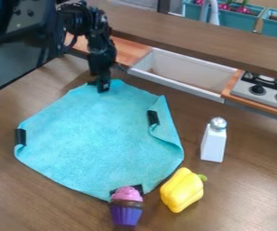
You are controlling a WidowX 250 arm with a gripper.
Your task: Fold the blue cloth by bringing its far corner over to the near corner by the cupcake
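The black gripper point(102, 86) hangs at the upper left, its tip at the top corner of a turquoise cloth point(98, 135). The cloth lies spread on the wooden table, with black clips or tabs at its corners; its right corner is folded inward. Against the cloth's bottom corner stands a cupcake toy point(126, 207) with pink top and purple base. A yellow bell pepper point(182, 190) lies by the lower right edge. To the right stands a white shaker point(214, 140) with a silver top, apart from the cloth.
Behind the table are a white sink basin point(182, 74) and a stove point(264, 92) at the right. A brown ledge point(200, 38) runs across above them, with teal planters point(231, 18) beyond. A dark panel point(14, 49) fills the upper left.
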